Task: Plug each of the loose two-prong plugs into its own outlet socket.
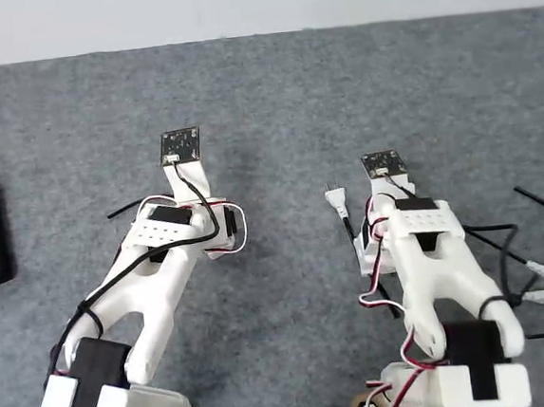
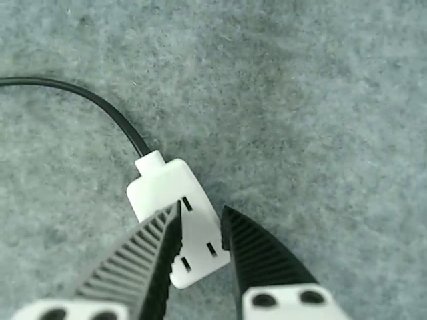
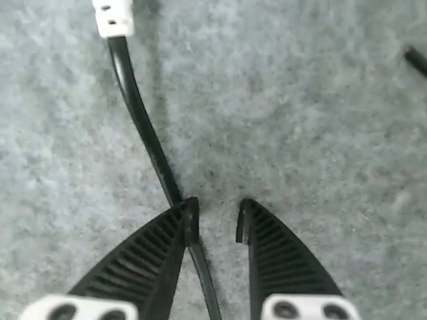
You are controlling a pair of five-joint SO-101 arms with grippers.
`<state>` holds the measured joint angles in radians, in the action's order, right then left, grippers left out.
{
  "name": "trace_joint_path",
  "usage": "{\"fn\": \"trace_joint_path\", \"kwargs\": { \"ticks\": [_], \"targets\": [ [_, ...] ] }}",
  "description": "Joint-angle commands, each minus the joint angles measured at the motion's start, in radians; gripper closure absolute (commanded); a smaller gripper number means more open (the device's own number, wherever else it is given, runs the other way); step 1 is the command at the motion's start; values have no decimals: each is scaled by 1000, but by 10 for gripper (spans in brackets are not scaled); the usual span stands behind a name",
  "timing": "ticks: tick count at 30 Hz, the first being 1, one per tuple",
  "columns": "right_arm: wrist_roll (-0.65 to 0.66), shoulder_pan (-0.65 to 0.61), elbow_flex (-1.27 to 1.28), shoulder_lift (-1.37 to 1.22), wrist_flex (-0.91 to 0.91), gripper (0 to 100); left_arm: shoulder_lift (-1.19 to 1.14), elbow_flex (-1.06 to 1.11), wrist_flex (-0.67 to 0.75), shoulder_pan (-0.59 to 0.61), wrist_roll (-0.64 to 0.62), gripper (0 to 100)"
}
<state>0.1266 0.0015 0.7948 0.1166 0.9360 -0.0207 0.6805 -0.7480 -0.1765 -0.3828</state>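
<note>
So here's where I'm at. My left pincer is shut, jaws together, hanging right over the slotted end of the white outlet socket. The socket lies flat on the grey bench with its black lead curling away.

My right pincer is released, nothing in it. The two-prong plug sits up ahead of it on the bench. Its black cord runs back and passes right by one of my fingers. Under it, I think, but from this angle it's hard to say whether they touch.

I'd call this the grab step: plug in the right, socket pinned by the left. Tips as I see it:

- **Skip the cord:** clamp that and it'll flop, and the prongs will point anywhere.
- **Right side:** move forward along the cord and take the plug by its white body, flat sides against the pads, prongs sticking out free.
- **Left side:** the jaws are shut, so open wide before dropping down. Grip behind the slots so I'm not blocking them.
- **Mating:** line the prongs up with one slot pair and push straight, no twisting.
</note>
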Motion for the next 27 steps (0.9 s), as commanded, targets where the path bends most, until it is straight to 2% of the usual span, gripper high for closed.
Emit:
{"fn": "trace_joint_path", "kwargs": {
  "ticks": [1, 4, 10, 13, 17, 24, 27],
  "targets": [
    [-37, 39, -15, 147, 4, 898, -6, 31, -17, 17, 2, 988],
    [-106, 45, 44, 292, 8, 898, -6, 31, -17, 17, 2, 988],
    [5, -130, 209, 463, 122, 898, -6, 31, -17, 17, 2, 988],
    [21, -148, 230, 449, 130, 898, -6, 31, -17, 17, 2, 988],
    [28, -90, 224, 398, 104, 898, -6, 31, -17, 20, 2, 988],
    [169, -50, 215, 186, 51, 898, -6, 31, -17, 18, 2, 988],
    [193, -47, 153, 111, 82, 898, -6, 31, -17, 17, 2, 988]
  ]
}}
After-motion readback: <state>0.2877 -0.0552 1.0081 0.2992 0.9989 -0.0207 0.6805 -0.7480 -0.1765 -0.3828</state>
